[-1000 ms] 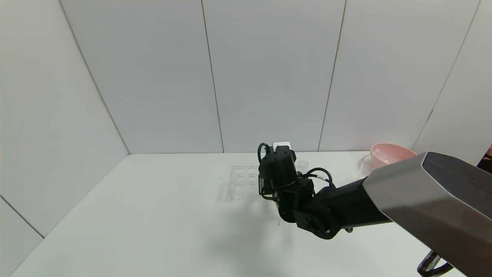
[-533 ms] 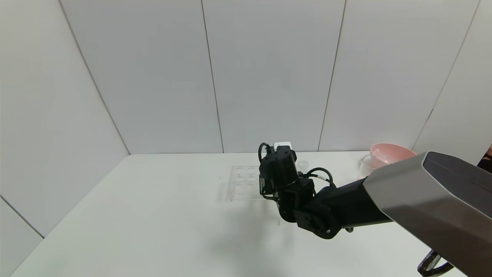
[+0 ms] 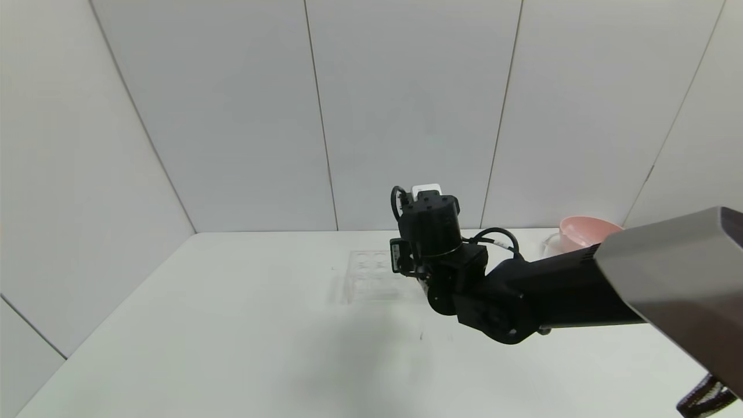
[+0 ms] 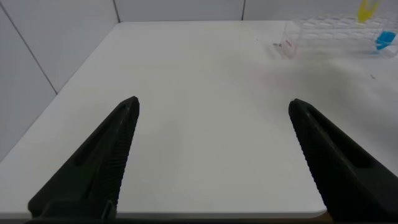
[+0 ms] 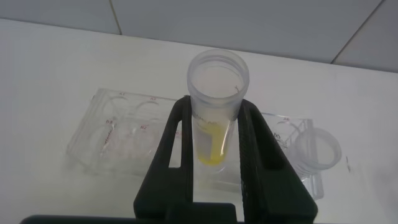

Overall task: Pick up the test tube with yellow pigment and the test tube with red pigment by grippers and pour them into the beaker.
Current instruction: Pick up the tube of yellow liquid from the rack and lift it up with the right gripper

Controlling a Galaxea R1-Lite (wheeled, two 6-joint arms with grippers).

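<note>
The white table (image 3: 232, 325) carries everything, and the right arm reaches over its middle. Near the far right corner stands a pink bowl (image 3: 580, 229), and just on its left a clear vessel (image 3: 550, 244), likely the beaker, though too little of it shows to be sure. A clear rack (image 5: 118, 134) with round wells lies toward the far edge, near the middle. In the left wrist view a blue-tipped tube (image 4: 385, 41) stands at the rack and a yellow one (image 4: 367, 10) hangs above it.

The right pincer (image 5: 211, 168) hangs above the rack, its two black fingers (image 5: 174, 155) clamped on the yellow tube (image 5: 214, 109). The tube stands upright between them, open mouth up above the fingers, yellow liquid pooled at its rounded tip between them, with the rack below. The left pincer (image 4: 211, 155) waits, fingers wide apart and holding nothing. The red tube cannot be made out.

By my judgement the step in hand is lifting the yellow tube free of the rack. The next move calls for carrying it upright toward the far right corner, then tipping it slowly over the beaker's mouth, not the bowl's.
</note>
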